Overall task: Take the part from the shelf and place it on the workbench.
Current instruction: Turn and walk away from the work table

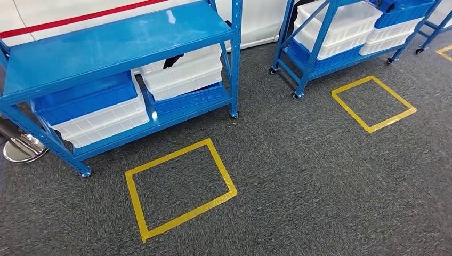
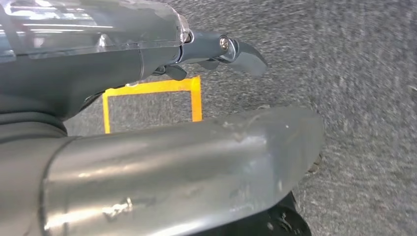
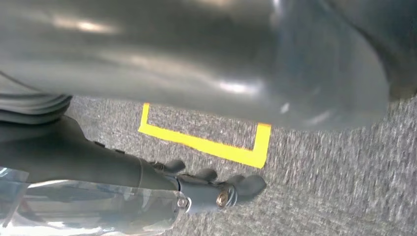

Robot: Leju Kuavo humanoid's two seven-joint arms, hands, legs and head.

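The left hand (image 2: 216, 54) is seen from its wrist camera hanging over grey carpet (image 2: 354, 73); nothing is held, and its dark fingers (image 2: 248, 56) are only partly visible past the thumb, so how far they are spread cannot be told. The right hand (image 3: 216, 189) is likewise seen above the carpet, with nothing in it and its fingertips (image 3: 251, 184) loosely curled inward (their exact spread is hard to judge).

In the head view a blue shelf (image 1: 106, 48) carries white bins (image 1: 184, 72) and blue bins (image 1: 80, 96), partly hidden under its top board. The part itself cannot be made out. Yellow tape squares (image 1: 178, 189) are marked on the floor.
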